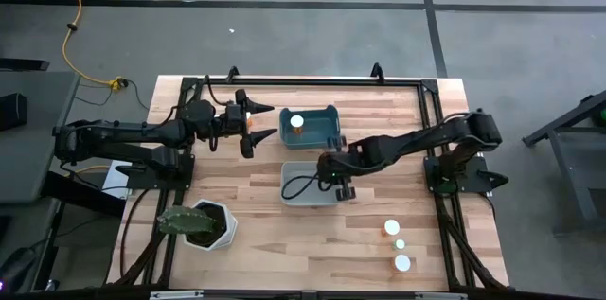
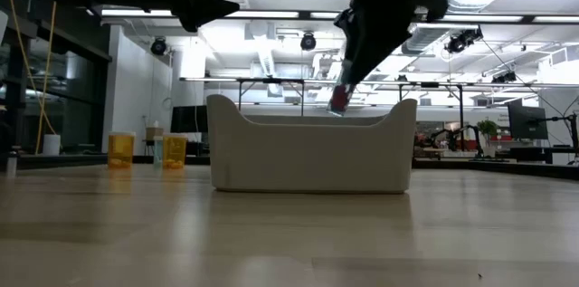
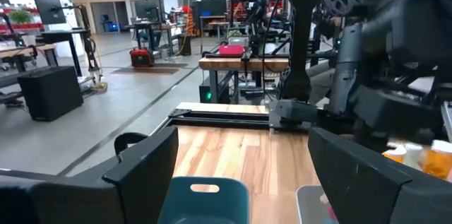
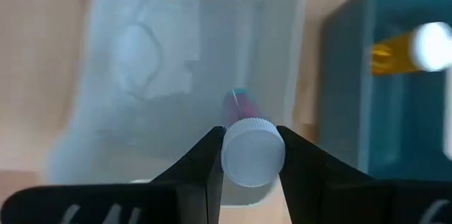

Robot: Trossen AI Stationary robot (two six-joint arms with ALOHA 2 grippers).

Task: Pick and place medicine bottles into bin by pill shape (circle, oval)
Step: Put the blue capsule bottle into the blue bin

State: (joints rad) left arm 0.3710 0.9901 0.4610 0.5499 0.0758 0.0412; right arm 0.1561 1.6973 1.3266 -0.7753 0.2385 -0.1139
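My right gripper [image 1: 331, 175] is over the white bin [image 1: 311, 186], shut on a small medicine bottle [image 2: 339, 100] with a white cap. In the low view the bottle hangs just above the bin's rim [image 2: 312, 119]. My left gripper [image 1: 273, 121] is open and empty, level, beside the left side of the teal bin [image 1: 322, 134]. An orange bottle with a white cap [image 1: 297, 122] lies inside the teal bin and also shows in the right wrist view [image 4: 409, 51]. Three more white-capped bottles [image 1: 399, 243] stand on the table at the near right. My right gripper pinches the sides of the bottle's white cap [image 4: 253, 155] between its two fingers [image 4: 205, 164]. The fingers slant down from above. The bottle body [image 4: 239, 107] hangs tilted below the cap, clear of the white bin.
A white hexagonal pot with a green plant [image 1: 204, 226] stands at the near left. The two bins stand close together mid-table, the teal one farther. In the low view two orange containers [image 2: 145, 149] show at the left. A dark frame [image 1: 312, 80] runs along the table's far edge.
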